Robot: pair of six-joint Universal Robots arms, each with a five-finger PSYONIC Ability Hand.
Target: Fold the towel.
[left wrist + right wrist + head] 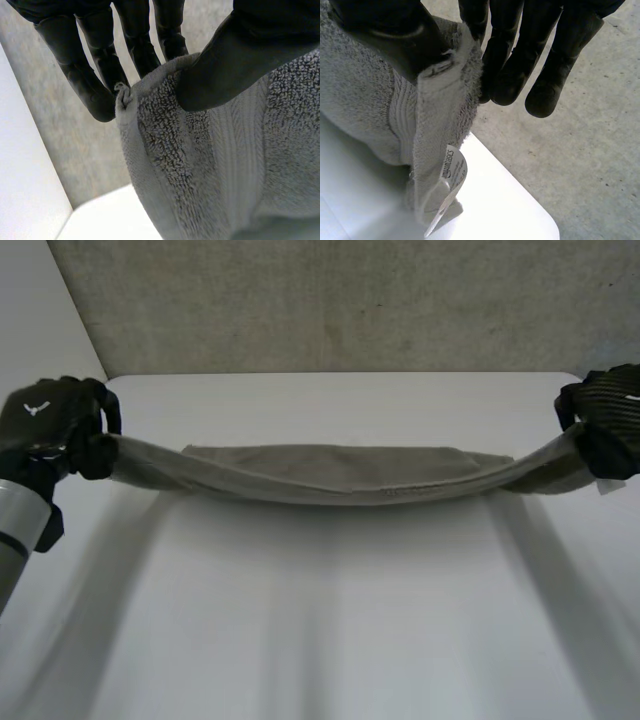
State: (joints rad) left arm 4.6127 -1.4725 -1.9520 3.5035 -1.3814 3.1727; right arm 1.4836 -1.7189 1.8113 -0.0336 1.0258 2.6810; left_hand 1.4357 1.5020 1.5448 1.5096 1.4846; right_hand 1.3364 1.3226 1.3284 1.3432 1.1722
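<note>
A grey-beige towel point(330, 472) hangs stretched between my two hands above the white table point(330, 620), sagging in the middle. My left hand point(55, 430) pinches the towel's left end; in the left wrist view the thumb point(235, 55) presses the towel point(225, 165) corner against the fingers point(100, 70). My right hand point(610, 420) holds the right end; in the right wrist view its thumb point(385, 35) clamps the towel point(375, 105) edge against the fingers point(520, 55), and a white label point(451, 175) dangles below.
A grey concrete floor point(350, 300) lies beyond the table's far edge. The table's near half point(330, 640) lies in front of the towel. The table's corner point(540, 220) sits below my right hand.
</note>
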